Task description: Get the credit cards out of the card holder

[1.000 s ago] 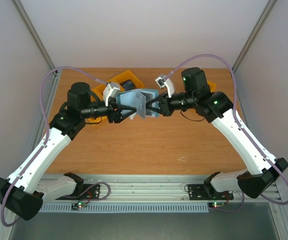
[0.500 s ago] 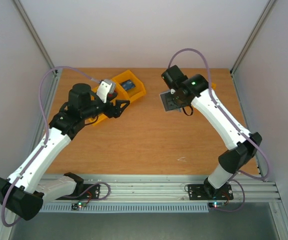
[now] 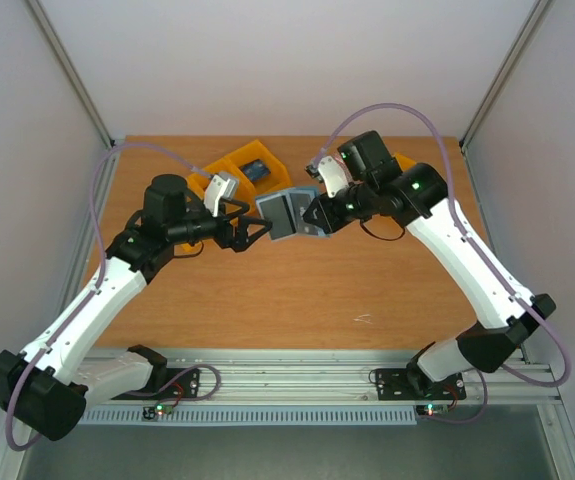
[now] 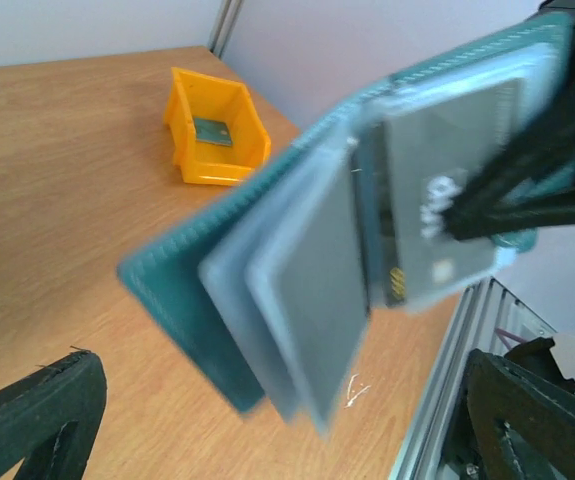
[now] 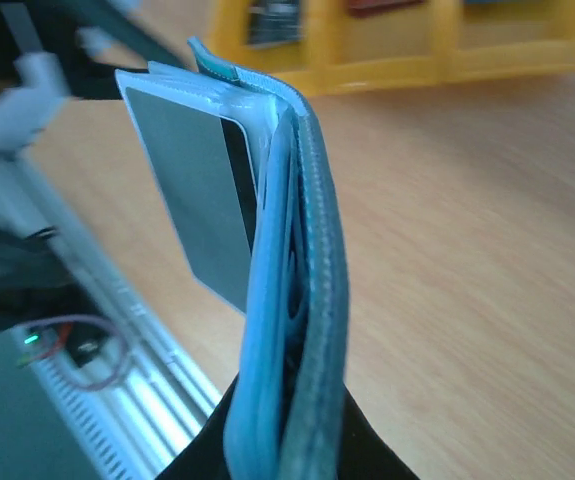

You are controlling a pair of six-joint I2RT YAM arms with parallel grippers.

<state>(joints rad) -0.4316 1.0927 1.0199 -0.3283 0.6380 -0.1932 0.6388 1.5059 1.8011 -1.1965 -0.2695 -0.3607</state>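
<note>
Mid-extraction: right gripper [image 3: 314, 212] clamped the card holder [image 3: 287, 213] aloft, left gripper [image 3: 255, 224] gaped wide facing it, needing next to pinch the grey card [image 4: 447, 190]

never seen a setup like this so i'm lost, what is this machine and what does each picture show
These are two robot arms bolted to the near edge of a wooden table. One picture looks down from above and behind them; the other two come from a camera on each wrist. The right tool is shut on a blue-teal card holder, holding it opened out above the table. A grey card sits in one pocket. The left tool is wide open beside the card holder, gripping nothing. At the back stand orange bins.
</note>
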